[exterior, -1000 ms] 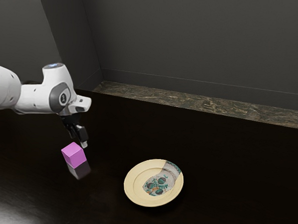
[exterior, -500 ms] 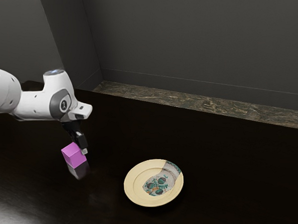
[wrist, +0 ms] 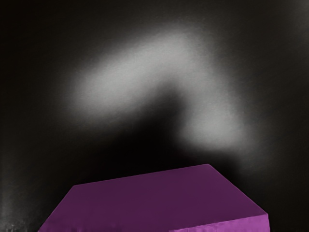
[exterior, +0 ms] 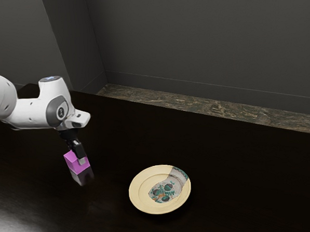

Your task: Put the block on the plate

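The black gripper [exterior: 78,157] is low at the pink-purple block [exterior: 74,164] in the exterior view, its lower end overlapping the block's upper part and its side toward the plate. Whether it grips the block is unclear. The block rests on the dark table, partly hidden by the gripper. At the wrist view's lower edge, the block [wrist: 159,200] looms large, close under the hand. A cream plate [exterior: 141,192] with a teal floral pattern lies apart from the block, toward the exterior view's right and nearer that camera.
The dark, glossy table [exterior: 220,169] surrounds the block and plate, with its far edge running along a marbled floor strip [exterior: 212,109]. Grey walls [exterior: 203,40] stand beyond it.
My hand has lowered, then shifted slightly toward the exterior view's left, bringing the gripper over part of the block. The block and plate have kept their places.
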`<move>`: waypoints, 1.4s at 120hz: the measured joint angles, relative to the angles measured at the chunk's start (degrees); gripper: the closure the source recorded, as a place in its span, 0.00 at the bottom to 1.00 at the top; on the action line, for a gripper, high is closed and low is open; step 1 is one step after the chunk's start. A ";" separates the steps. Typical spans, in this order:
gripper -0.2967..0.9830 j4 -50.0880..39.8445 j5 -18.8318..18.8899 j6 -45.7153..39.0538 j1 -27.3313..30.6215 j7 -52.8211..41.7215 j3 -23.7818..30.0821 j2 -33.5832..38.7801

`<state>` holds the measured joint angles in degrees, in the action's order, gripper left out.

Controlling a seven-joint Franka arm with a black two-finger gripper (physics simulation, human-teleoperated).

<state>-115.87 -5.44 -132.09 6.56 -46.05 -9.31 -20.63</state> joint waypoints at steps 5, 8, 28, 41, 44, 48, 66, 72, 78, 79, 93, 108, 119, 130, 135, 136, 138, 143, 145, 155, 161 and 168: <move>0.23 -0.04 -0.03 0.07 -0.02 0.28 -0.05 0.05; 0.23 -0.06 -0.04 0.11 -0.04 0.51 -0.07 0.07; 0.23 -0.08 -0.08 0.10 -0.15 2.49 -0.10 0.04; 0.23 -0.10 -0.05 -0.06 -0.12 3.68 -0.27 -0.04; 0.23 -0.13 -0.04 -0.09 -0.13 3.93 -0.34 -0.09; 0.23 -0.15 -0.02 -0.14 -0.14 4.24 -0.41 -0.12; 0.29 -0.17 0.13 -0.34 -0.23 5.47 -0.48 -0.32; 0.32 -0.17 0.21 -0.38 -0.24 5.81 -0.51 -0.34; 0.35 -0.17 0.28 -0.41 -0.24 6.13 -0.53 -0.34; 0.36 -0.17 0.29 -0.42 -0.24 6.18 -0.53 -0.34; 0.41 -0.17 0.40 -0.50 -0.24 6.83 -0.53 -0.45; 0.43 -0.47 0.59 -0.88 -0.24 7.50 -0.54 -0.55; 0.44 -0.51 0.75 -1.08 -0.26 7.96 -0.54 -0.50; 0.45 -0.25 0.89 -1.16 -0.40 8.35 -0.58 -0.34; 0.46 -0.12 0.97 -1.14 -0.58 8.51 -0.80 -0.25; 0.46 -0.07 0.98 -1.14 -0.63 8.54 -0.84 -0.22; 0.46 0.03 1.01 -1.13 -0.72 8.59 -0.90 -0.16; 0.46 0.33 1.10 -1.07 -1.04 8.71 -0.95 0.22; 0.46 0.43 1.13 -1.04 -1.32 8.76 -0.96 0.44; 0.46 0.85 1.22 -0.91 -4.40 9.00 -0.98 1.93; 0.47 0.92 1.12 -0.81 -7.75 9.18 -0.98 3.26; 0.47 0.95 0.99 -0.53 -12.46 9.57 -0.98 4.55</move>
<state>-114.92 -4.46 -132.62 -5.90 -36.47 -10.28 -16.08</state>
